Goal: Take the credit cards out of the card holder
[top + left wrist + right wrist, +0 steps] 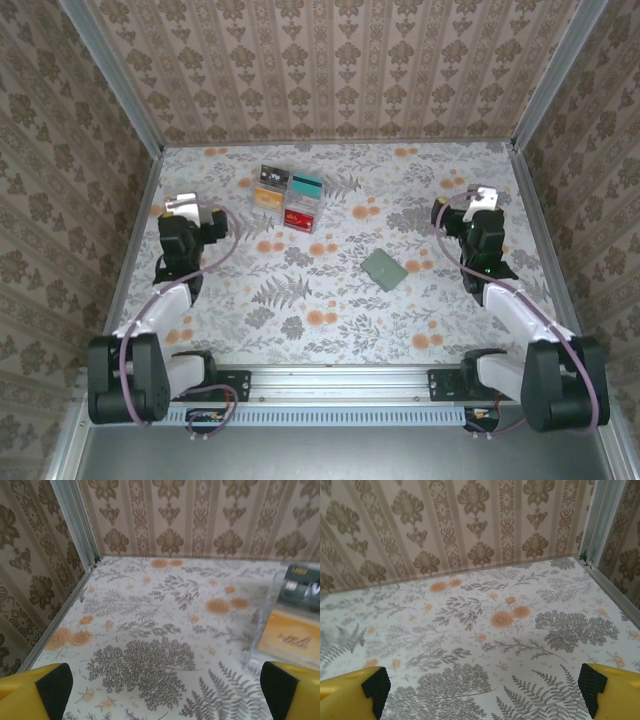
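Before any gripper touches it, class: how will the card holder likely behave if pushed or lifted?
The card holder lies flat and thin, so it would probably slide on the table rather than tip or roll. Its low edges look hard to pinch.

Left gripper and right gripper stand spread wide.

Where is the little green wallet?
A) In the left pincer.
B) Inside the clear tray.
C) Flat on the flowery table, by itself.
C: the card holder lies flat on the table, with the left pincer and right pincer open, away from it.
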